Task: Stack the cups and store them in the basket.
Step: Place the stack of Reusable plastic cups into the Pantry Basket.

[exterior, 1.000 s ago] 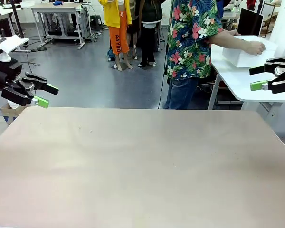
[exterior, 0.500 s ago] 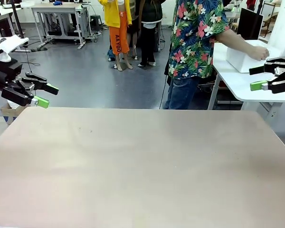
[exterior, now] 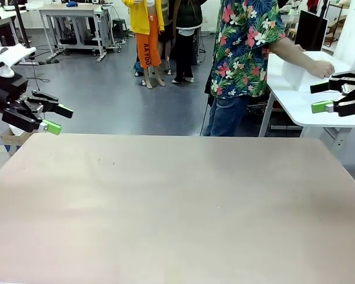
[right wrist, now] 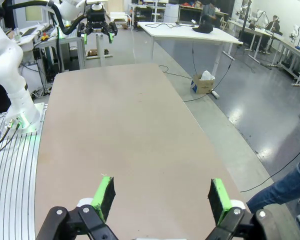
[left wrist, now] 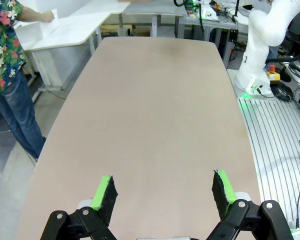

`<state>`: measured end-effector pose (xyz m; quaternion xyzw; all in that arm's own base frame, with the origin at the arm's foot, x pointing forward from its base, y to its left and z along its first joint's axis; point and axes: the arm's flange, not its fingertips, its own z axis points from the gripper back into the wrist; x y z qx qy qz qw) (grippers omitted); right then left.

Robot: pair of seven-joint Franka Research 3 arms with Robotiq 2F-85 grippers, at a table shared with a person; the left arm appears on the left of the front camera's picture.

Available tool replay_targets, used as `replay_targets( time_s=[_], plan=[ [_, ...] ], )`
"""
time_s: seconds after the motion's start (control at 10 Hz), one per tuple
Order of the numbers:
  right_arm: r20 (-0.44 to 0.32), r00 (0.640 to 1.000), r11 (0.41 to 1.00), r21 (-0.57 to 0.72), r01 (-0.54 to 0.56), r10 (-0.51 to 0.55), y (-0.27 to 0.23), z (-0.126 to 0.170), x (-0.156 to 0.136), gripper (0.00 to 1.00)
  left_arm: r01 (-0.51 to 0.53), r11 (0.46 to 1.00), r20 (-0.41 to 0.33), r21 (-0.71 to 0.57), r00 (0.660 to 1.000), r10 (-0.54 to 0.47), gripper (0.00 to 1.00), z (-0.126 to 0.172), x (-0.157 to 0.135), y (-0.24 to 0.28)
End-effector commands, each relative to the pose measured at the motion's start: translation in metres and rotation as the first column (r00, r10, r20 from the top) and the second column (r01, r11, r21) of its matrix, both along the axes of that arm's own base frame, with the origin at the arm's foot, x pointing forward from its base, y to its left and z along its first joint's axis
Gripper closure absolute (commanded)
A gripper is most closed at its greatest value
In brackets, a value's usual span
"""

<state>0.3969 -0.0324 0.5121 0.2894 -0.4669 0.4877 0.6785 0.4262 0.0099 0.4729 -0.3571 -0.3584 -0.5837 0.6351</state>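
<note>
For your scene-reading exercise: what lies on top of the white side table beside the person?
A white basket stands on the side table, with the person's hand on it. The basket's solid walls hide whatever is inside.

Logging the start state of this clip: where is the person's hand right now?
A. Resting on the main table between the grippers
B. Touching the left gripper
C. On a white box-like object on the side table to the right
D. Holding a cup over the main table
C: in the front view the person's hand rests on the white box-like object on the side table, away from the main table.
</note>
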Motion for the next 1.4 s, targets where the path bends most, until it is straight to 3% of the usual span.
replay_targets(
  time_s=[0.0,1.3],
  plan=[
    [-0.006,1.000,0.999,0.022,0.028,-0.028,0.0032,0.0037,0.0027,0.00,-0.010,1.000,-0.004,0.000,1.000,0.010,0.00,0.0017,-0.0001,-0.0015],
    [-0.006,1.000,0.999,0.022,0.028,-0.028,0.0032,0.0037,0.0027,0.00,-0.010,1.000,-0.004,0.000,1.000,0.010,0.00,0.0017,-0.0001,-0.0015]
  ],
)
